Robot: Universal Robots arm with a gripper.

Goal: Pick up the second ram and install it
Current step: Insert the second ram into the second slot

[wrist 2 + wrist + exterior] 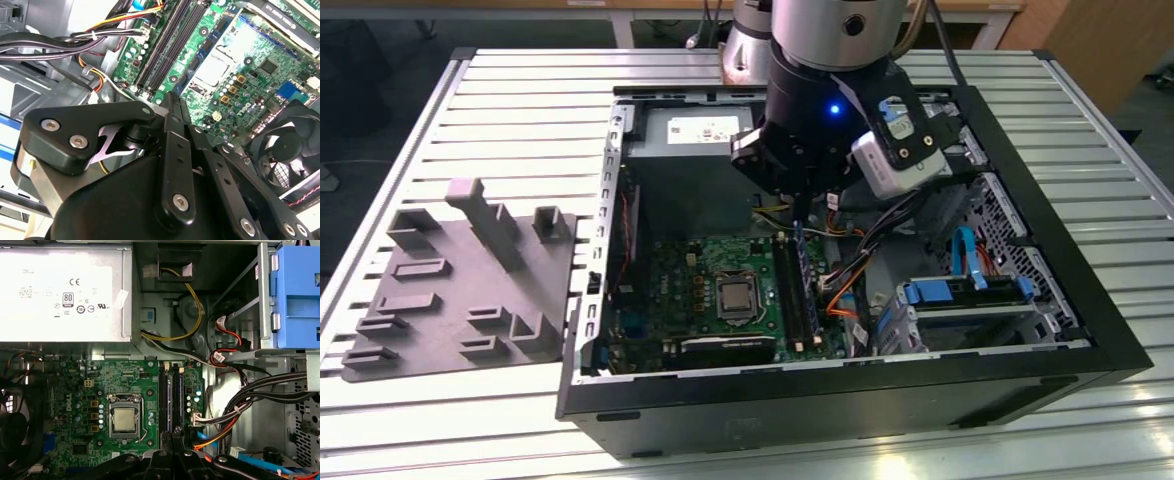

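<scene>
Fingers of your gripper are pinched together near the ram stick, standing up on the green board; it looks thin, light and easy to crack, so touch only its edges.

Arm: cut off by the exterior view's upper edge.
Gripper: cropped by the frame edge in both wrist views. In the exterior view we cannot separate its tips from the dark case.
Memory slots: we lose the near ends behind the gripper.
Bluish stick: face with dark chips seen in the second wrist view. We cannot tell whether it is the second ram.
Motherboard: largely covered by the gripper in the second wrist view.
Fan: cropped and partly covered.
Power supply: cropped, with print too small for us.
</scene>
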